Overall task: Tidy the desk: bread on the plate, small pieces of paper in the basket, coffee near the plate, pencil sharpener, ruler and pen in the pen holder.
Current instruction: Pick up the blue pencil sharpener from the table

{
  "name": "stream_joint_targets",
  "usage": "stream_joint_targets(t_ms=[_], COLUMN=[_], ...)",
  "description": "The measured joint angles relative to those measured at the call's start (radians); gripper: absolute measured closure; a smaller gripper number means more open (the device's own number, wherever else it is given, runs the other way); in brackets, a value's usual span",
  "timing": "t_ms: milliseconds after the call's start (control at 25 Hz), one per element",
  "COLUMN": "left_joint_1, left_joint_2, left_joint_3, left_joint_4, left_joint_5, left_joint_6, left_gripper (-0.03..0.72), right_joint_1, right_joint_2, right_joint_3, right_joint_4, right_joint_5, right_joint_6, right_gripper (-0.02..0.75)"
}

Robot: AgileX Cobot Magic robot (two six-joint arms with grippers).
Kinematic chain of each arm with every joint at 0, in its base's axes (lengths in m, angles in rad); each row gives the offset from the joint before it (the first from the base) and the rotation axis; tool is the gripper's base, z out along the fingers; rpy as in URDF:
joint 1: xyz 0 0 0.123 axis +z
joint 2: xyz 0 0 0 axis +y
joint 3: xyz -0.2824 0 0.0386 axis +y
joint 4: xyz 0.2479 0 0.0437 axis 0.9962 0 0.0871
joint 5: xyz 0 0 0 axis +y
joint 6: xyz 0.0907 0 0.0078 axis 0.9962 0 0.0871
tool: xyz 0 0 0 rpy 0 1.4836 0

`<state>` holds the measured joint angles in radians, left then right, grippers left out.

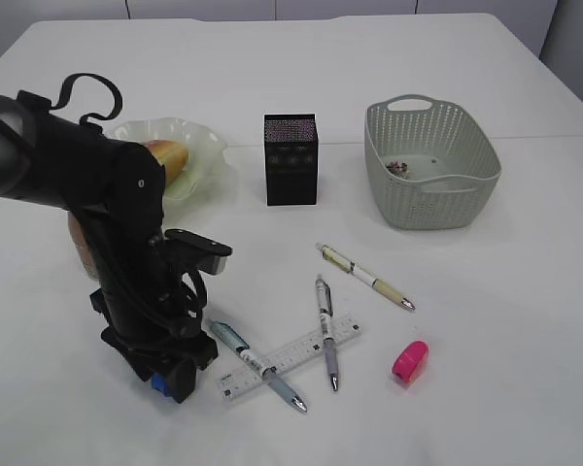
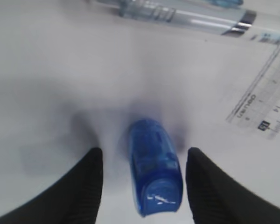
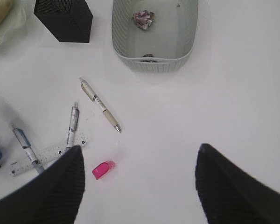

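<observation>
A blue pencil sharpener [image 2: 154, 168] lies on the table between the fingers of my left gripper [image 2: 144, 150], which is open and touches neither side of it. In the exterior view that gripper [image 1: 170, 377] is down at the tabletop, left of the ruler [image 1: 291, 355]. Three pens [image 1: 364, 276] [image 1: 326, 332] [image 1: 257, 365] lie around the ruler, and a pink pencil sharpener [image 1: 409, 361] lies to its right. My right gripper [image 3: 140, 147] hangs open and empty high above the table. Bread [image 1: 165, 153] is on the plate [image 1: 199, 146]. The coffee is not clearly visible.
The black pen holder [image 1: 291, 158] stands at the back centre. The basket [image 1: 432, 194] at the back right holds small pieces of paper [image 1: 400, 167]. My left arm hides the table area in front of the plate.
</observation>
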<state>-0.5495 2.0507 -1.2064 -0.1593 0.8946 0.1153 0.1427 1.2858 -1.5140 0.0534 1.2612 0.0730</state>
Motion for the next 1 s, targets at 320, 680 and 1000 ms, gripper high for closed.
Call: stream_joint_targets(t_ms=[320,680,1000], left_joint_1=[0.000,0.000,0.000], left_joint_2=[0.000,0.002,0.004], left_joint_3=[0.000,-0.111,-0.363], left_joint_4=[0.006,0.029,0.031], left_joint_5=[-0.014,0.150,0.300], left_joint_6=[0.004,0.005,0.003], left_gripper=[0.517,0.526,0.526], right_joint_1=[0.000,0.000,0.000], right_joint_2=[0.000,0.000,0.000], right_joint_3=[0.000,0.000,0.000], right_joint_4=[0.002,0.002,0.002], right_joint_5=[0.000,0.000,0.000], right_joint_6=[0.000,0.000,0.000], right_gripper=[0.166,0.166,0.166])
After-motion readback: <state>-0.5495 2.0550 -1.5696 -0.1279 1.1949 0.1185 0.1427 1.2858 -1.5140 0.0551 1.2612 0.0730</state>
